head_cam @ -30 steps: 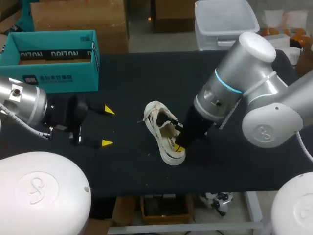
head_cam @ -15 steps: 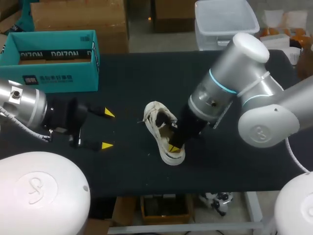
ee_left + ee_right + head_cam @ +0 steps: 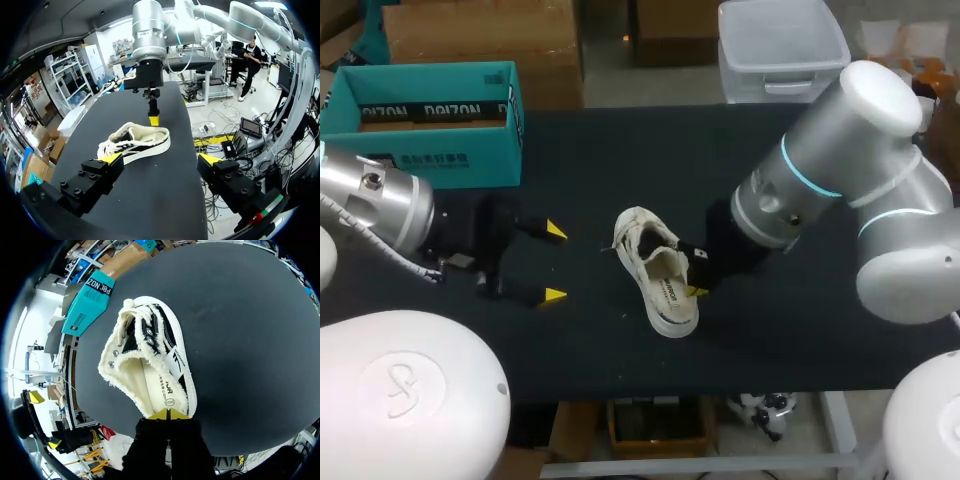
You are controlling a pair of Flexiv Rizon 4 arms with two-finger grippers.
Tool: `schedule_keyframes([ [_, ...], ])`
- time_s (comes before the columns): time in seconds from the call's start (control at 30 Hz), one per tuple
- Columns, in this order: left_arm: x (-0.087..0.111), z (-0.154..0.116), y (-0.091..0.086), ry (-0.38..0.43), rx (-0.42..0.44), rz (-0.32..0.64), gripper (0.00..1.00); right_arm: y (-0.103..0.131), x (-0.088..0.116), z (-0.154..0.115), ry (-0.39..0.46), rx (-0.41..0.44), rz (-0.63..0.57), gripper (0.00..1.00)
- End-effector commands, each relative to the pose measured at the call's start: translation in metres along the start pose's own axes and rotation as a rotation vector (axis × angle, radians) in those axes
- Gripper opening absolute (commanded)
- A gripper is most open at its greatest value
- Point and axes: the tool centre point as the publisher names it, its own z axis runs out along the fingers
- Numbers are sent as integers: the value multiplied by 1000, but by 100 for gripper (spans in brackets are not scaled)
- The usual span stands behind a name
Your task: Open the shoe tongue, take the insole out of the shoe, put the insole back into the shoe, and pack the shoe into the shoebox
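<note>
The right hand (image 3: 169, 414) has its yellow tips pressed together, holding nothing, just at the heel of the white shoe (image 3: 657, 272). The shoe lies mid-bench (image 3: 620, 150). Left of it the left hand (image 3: 556, 262) gapes wide, empty. The teal shoebox (image 3: 430, 160) sits far left.

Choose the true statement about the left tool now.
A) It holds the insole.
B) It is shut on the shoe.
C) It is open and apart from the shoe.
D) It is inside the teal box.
C: the left tool has its two yellow tips wide apart with nothing between them, and the shoe lies on the table ahead of it, not touching it.
</note>
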Motion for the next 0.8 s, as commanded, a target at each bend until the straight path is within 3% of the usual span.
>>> schedule_keyframes([
  [0.03, 3, 5, -6, -2, -18, -52, 100, 4, -2, -22, -144, 0, -30, 29],
  [0.07, 4, 6, -7, 1, -25, -61, 100, 7, -5, -25, -152, 0, -28, 100],
  [0.53, 5, 6, -8, -5, -42, -57, 100, 9, -7, -28, -148, -2, -30, 100],
  [0.6, 0, 12, -15, -32, -35, -186, 100, 19, -13, -21, -109, -10, -80, 100],
  [0.63, 0, 14, -16, -39, -45, -217, 100, 21, -16, -19, -139, -16, -81, 100],
  [0.73, -2, 25, -17, -69, -71, -413, 100, 30, -31, -15, -126, -10, -143, 100],
  [0.8, -2, 31, -16, -90, -97, -454, 100, 34, -38, -15, -100, -11, -207, 100],
])
